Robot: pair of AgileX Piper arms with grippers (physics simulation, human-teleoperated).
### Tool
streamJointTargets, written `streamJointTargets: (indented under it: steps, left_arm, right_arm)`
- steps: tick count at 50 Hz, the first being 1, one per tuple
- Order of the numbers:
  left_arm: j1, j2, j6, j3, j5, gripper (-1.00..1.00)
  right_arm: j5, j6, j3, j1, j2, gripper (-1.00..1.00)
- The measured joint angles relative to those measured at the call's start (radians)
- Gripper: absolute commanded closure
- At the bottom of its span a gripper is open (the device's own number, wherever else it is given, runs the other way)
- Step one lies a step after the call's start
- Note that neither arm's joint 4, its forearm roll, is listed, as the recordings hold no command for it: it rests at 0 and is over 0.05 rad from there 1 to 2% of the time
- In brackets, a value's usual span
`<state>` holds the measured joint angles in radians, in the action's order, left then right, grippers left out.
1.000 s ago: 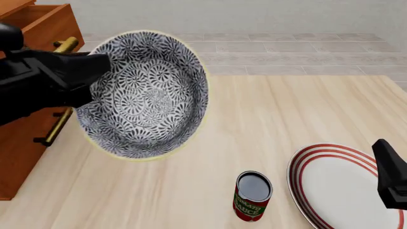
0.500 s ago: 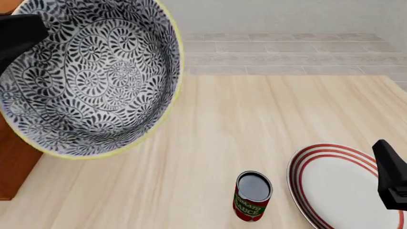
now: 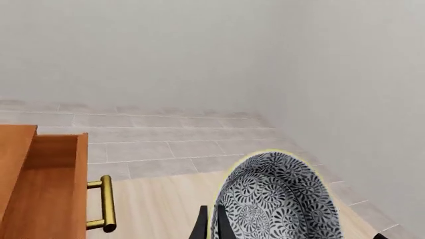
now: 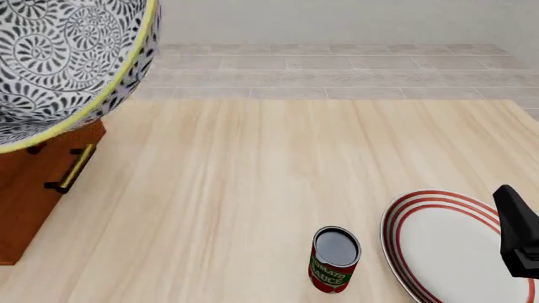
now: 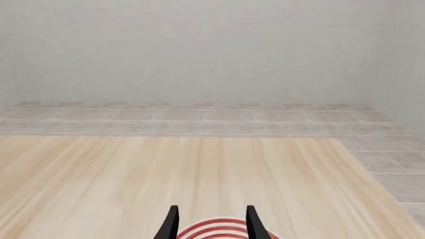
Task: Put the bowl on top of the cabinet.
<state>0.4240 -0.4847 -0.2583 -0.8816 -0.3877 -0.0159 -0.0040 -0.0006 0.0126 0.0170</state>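
The bowl [image 4: 59,57], patterned grey-blue and white with a yellowish rim, hangs tilted high at the far left in the front view and covers the upper part of the cabinet [image 4: 29,189]. My left arm does not show there. In the left wrist view my left gripper [image 3: 211,226] is shut on the rim of the bowl [image 3: 279,199], with the cabinet [image 3: 40,189] and its brass handle [image 3: 106,204] beside and below it. My right gripper [image 5: 212,224] stands open over the plate, holding nothing.
A red-ringed white plate [image 4: 455,246] lies at the near right under the right gripper [image 4: 518,230]. A tomato sauce can [image 4: 335,259] stands upright just left of it. A dark and brass bar handle [image 4: 72,169] sticks out of the cabinet's front.
The bowl has risen and moved left, toward the camera, uncovering the cabinet's lower front and handle. The right arm has stayed still.
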Motion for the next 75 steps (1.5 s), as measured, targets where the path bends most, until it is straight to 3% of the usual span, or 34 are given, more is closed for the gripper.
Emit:
streamJointTargets:
  steps: [18,45,75]
  left_arm:
    - [-0.177,0.032,-0.085,-0.052,0.010,1.00]
    - [-0.550,-0.045,-0.153,-0.100,0.094,1.00]
    - [-0.708,-0.202,-0.261,-0.162,0.128,1.00]
  right_arm:
    - [0.000,0.000,0.000,0.000,0.000,-1.00]
    - [0.000,0.000,0.000,0.000,0.000,-1.00]
    - [0.000,0.000,0.000,0.000,0.000,-1.00]
